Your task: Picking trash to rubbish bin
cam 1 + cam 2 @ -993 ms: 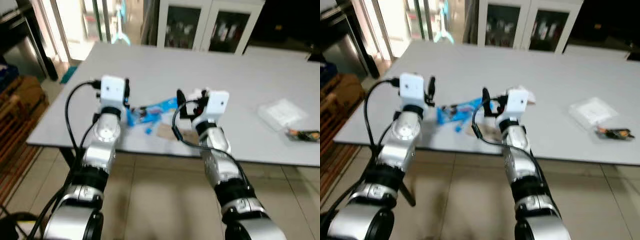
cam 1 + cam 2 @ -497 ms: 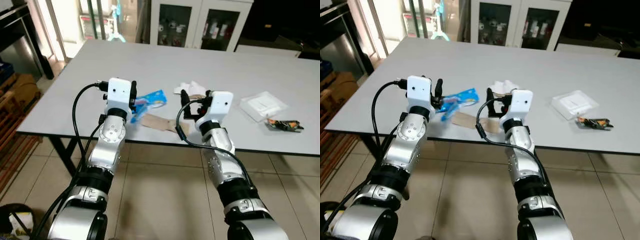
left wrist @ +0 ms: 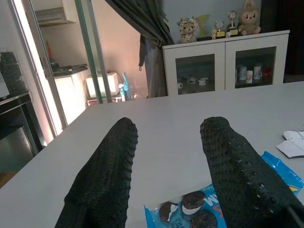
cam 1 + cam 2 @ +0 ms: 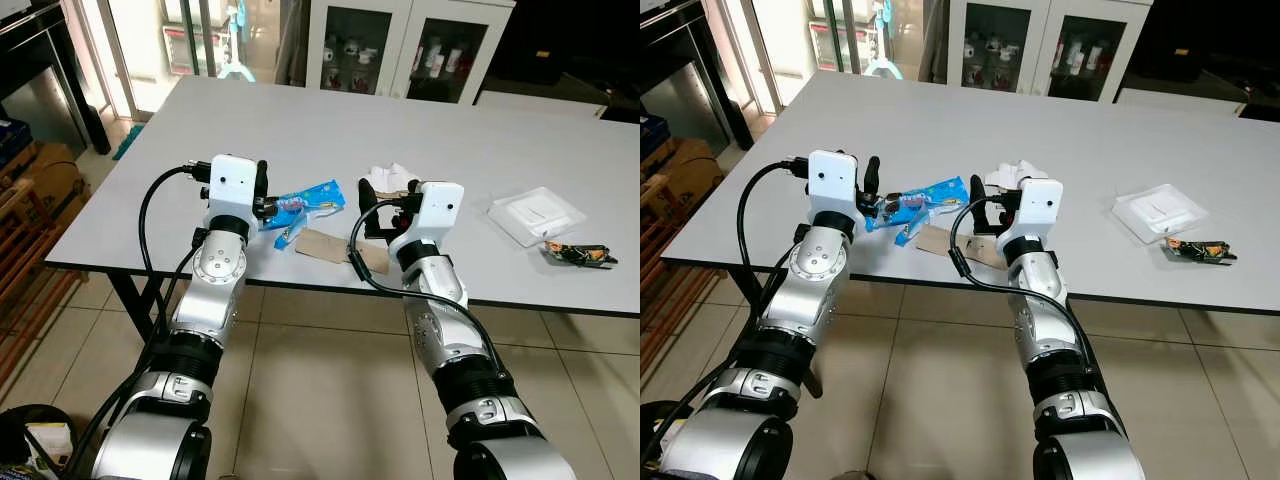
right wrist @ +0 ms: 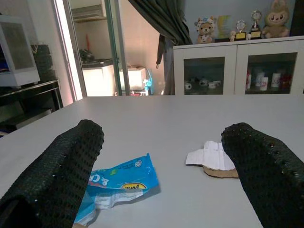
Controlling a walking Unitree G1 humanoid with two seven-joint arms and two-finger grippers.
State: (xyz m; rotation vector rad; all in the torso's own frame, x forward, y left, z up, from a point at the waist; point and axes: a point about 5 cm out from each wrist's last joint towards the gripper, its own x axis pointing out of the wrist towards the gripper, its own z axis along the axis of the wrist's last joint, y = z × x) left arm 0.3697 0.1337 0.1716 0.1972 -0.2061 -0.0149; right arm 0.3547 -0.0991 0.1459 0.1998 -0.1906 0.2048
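A blue cookie wrapper (image 4: 303, 205) lies near the front edge of the grey table (image 4: 300, 120). Beside it are a flat brown cardboard piece (image 4: 335, 246) and crumpled white paper (image 4: 391, 178). My left gripper (image 4: 262, 197) hovers open at the wrapper's left end, and the wrapper (image 3: 199, 213) lies just below and between its fingers (image 3: 111, 166). My right gripper (image 4: 370, 212) is open over the cardboard, just in front of the white paper. Ahead of it lie the wrapper (image 5: 121, 183) and the paper (image 5: 211, 154).
A clear plastic packet (image 4: 537, 213) and a small dark wrapper (image 4: 578, 256) lie at the table's right. A glass-door cabinet (image 4: 400, 50) stands behind the table and brown boxes (image 4: 30, 190) to the left. A dark round container (image 4: 30, 445) sits on the tiled floor at lower left.
The whole picture has shifted and sharpened as the camera moved. Both grippers stay open by the wrapper and cardboard, and the litter lies where it was.
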